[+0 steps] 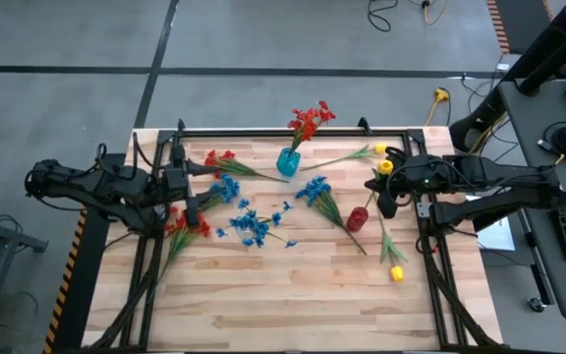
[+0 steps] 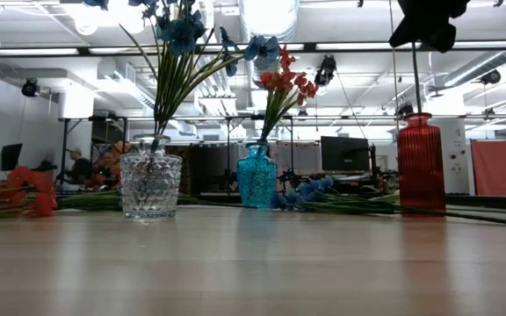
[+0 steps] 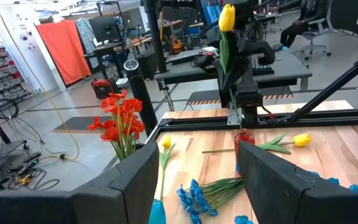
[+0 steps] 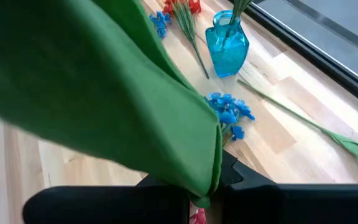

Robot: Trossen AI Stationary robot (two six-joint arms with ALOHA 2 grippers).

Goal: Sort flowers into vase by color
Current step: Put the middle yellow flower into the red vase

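**Yellow flower held in the red vase**

The right gripper (image 1: 385, 183) is clamped on the stalk of a yellow flower (image 3: 227, 17), just above the red vase (image 1: 358, 218). In the left wrist view the stalk hangs upright, its lower end in the vase's mouth; the right wrist view is mostly filled by a green leaf (image 4: 104, 93) pinched between the fingers.

The blue vase (image 1: 288, 161) stands behind the red vase, near the table's (image 1: 263, 295) far edge, with red flowers (image 1: 310, 120) in it. The clear vase (image 2: 150, 183) stands left of the red vase and holds blue flowers (image 2: 178, 31). The left gripper (image 1: 193, 208) hovers beside the clear vase, its fingers (image 3: 135, 180) spread apart and empty.

Loose stems lie around the red vase: a blue bunch (image 1: 314, 192) just to its left, scattered blue heads (image 1: 254, 226) farther left, one yellow flower (image 1: 397, 272) in front of it, another yellow one (image 1: 378, 149) behind it, and red ones (image 1: 219, 158) (image 1: 183, 225) well to the left.
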